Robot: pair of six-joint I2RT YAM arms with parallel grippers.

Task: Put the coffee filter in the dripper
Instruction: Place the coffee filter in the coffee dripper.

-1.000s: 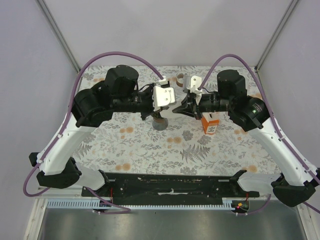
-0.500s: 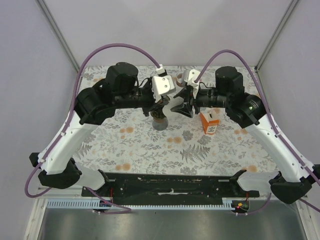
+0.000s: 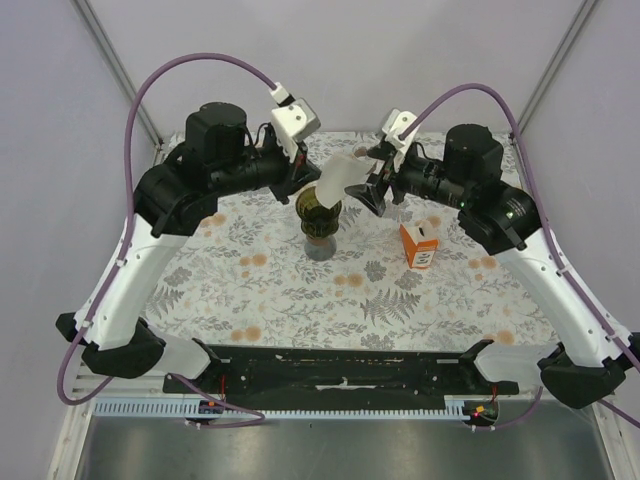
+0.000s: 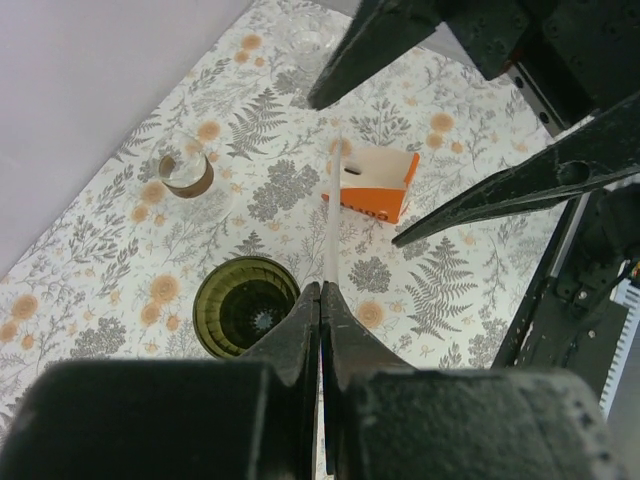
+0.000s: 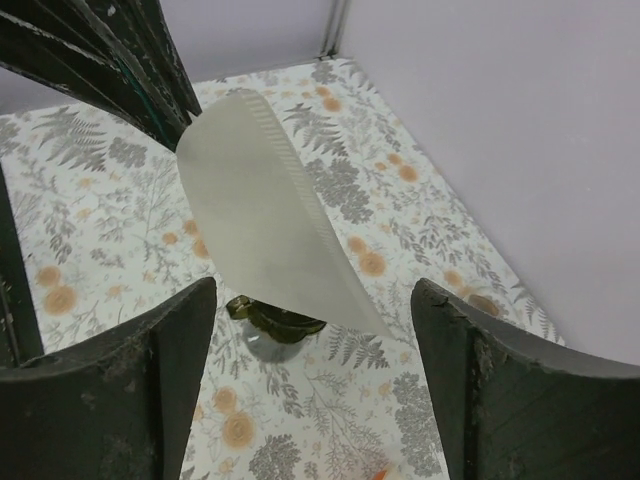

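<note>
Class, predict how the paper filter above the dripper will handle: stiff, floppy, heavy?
Probably light: the filter is pinched at one edge by the left gripper. Likely stiff, as it holds its shape. Thin edge-on, so probably crumples easily.

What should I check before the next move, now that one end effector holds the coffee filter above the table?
1. Left end effector shut on the coffee filter: ok.
2. Right end effector open, fingers either side of the filter: ok.
3. Dripper upright, its mouth empty: ok.
4. Filter opened into a cone: not ok, it is flat.
5. Filter centred over the dripper: cannot tell.
6. Orange box apart from the dripper: ok.
</note>
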